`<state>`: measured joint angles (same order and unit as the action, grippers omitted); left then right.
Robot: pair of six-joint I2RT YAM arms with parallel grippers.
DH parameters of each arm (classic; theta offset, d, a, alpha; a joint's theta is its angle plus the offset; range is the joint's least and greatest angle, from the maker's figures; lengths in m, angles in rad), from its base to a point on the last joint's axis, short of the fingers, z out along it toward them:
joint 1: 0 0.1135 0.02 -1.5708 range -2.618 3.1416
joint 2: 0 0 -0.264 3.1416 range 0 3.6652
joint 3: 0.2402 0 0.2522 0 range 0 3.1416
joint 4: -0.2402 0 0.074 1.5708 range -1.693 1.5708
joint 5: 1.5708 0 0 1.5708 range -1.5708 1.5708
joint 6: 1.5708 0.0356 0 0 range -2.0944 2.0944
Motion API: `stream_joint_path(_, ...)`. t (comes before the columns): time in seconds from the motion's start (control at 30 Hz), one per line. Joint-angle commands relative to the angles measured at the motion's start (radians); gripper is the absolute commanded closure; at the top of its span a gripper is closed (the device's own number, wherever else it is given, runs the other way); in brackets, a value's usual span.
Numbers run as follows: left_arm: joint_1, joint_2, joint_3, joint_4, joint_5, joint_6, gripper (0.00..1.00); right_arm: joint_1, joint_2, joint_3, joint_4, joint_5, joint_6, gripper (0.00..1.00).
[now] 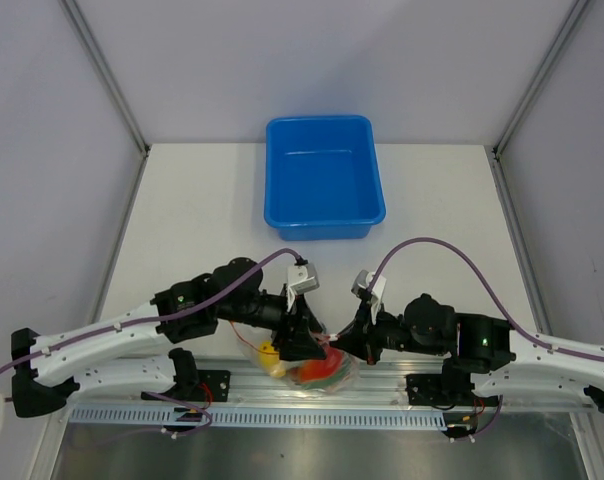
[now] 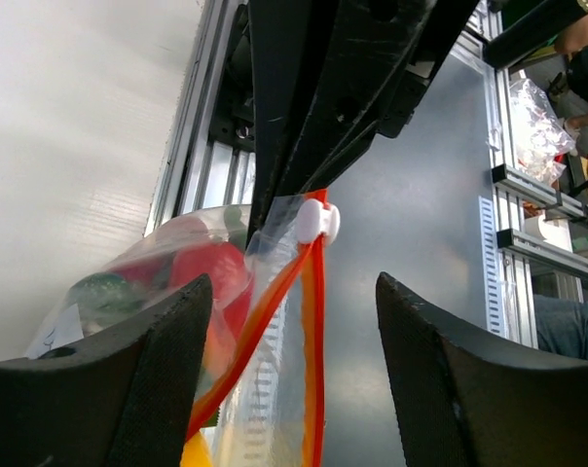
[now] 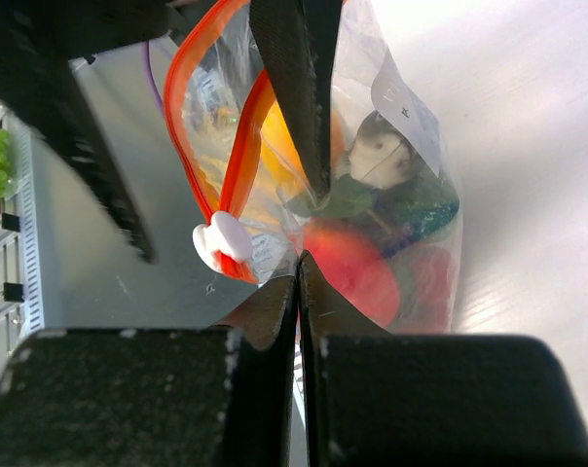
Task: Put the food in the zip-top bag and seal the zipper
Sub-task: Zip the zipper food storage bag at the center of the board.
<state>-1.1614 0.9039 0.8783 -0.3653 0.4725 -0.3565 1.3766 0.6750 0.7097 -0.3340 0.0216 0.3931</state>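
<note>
- Bag (image 1: 307, 368): at the near edge of the worktop (image 1: 182, 220), well short of the blue tub (image 1: 324, 178).
- Food (image 3: 357, 272): inside the bag.
- Zipper (image 2: 313, 321): its 2 strips parted, white slider (image 2: 316, 222) at 1 end.
- Right gripper (image 3: 297, 263): jaws clenched on the bag beside the slider.
- Left gripper (image 2: 292, 292): jaws released, straddling the zipper.

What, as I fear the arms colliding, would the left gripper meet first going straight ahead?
The bag: its orange zipper stands between the fingers of the open left gripper. Just beyond, depth unclear, is the right gripper.
</note>
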Motion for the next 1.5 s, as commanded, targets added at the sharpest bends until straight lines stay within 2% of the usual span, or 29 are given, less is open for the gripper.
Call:
stream_joint_path(0.0,-0.020,0.023,0.010,0.020,-0.066,0.033,0.32,-0.004,-0.003,0.062,0.058,-0.009,0.027,1.00)
stream_joint_path(0.03,-0.023,0.029,0.019,0.009,-0.075,0.033,0.35,-0.005,-0.003,0.062,0.058,-0.009,0.032,1.00)
stream_joint_path(0.07,-0.024,0.038,0.022,0.005,-0.084,0.033,0.44,-0.008,-0.002,0.065,0.056,-0.009,0.035,1.00)
stream_joint_path(0.13,-0.024,0.052,0.031,-0.015,-0.113,0.024,0.54,-0.017,0.005,0.071,0.053,-0.041,0.047,1.00)
stream_joint_path(0.17,-0.024,0.053,0.033,-0.018,-0.120,0.021,0.63,-0.020,0.006,0.076,0.052,-0.043,0.050,1.00)
stream_joint_path(0.23,-0.024,0.056,0.031,-0.026,-0.133,0.013,0.72,-0.022,0.003,0.077,0.052,-0.045,0.052,1.00)
stream_joint_path(0.27,-0.024,0.058,0.033,-0.027,-0.133,0.010,0.83,-0.022,-0.002,0.076,0.052,-0.045,0.046,0.98)
stream_joint_path(0.3,-0.024,0.056,0.034,-0.027,-0.130,0.004,0.88,-0.022,-0.006,0.070,0.053,-0.048,0.043,0.93)
stream_joint_path(0.33,-0.024,0.056,0.036,-0.024,-0.118,-0.001,0.98,-0.022,-0.008,0.066,0.052,-0.048,0.035,0.82)
stream_joint_path(0.47,-0.024,0.064,0.051,-0.003,-0.077,-0.022,0.99,-0.021,-0.006,0.059,0.079,-0.071,0.016,0.71)
stream_joint_path(0.63,-0.023,0.073,0.067,0.011,-0.023,-0.033,0.99,-0.021,0.015,0.068,0.087,-0.048,-0.003,0.71)
stream_joint_path(0.83,-0.024,0.063,0.059,0.005,-0.006,-0.024,0.99,-0.024,0.021,0.070,0.093,-0.041,-0.028,0.79)
stream_joint_path(0.93,-0.024,0.059,0.053,0.000,-0.008,-0.024,1.00,-0.025,0.024,0.066,0.107,-0.046,-0.031,0.86)
stream_joint_path(1.03,-0.024,0.061,0.045,-0.003,-0.008,-0.024,1.00,-0.028,0.020,0.063,0.119,-0.052,-0.031,1.00)
stream_joint_path(1.1,-0.024,0.062,0.050,-0.009,-0.011,-0.019,0.99,-0.027,0.017,0.062,0.118,-0.057,-0.034,1.00)
stream_joint_path(1.2,-0.024,0.061,0.051,-0.024,0.006,0.005,0.82,-0.027,0.015,0.065,0.115,-0.051,-0.031,1.00)
stream_joint_path(1.23,-0.024,0.049,0.048,-0.026,0.006,0.013,0.68,-0.027,0.018,0.068,0.109,-0.048,-0.028,1.00)
stream_joint_path(1.3,-0.024,0.030,0.045,-0.023,0.005,0.031,0.55,-0.027,0.027,0.071,0.104,-0.042,-0.025,1.00)
stream_joint_path(1.33,-0.024,0.021,0.048,-0.023,0.005,0.036,0.42,-0.028,0.032,0.071,0.104,-0.043,-0.020,1.00)
stream_joint_path(1.47,-0.023,-0.017,0.068,-0.023,-0.035,0.068,0.29,-0.027,0.060,0.073,0.108,-0.051,-0.011,1.00)
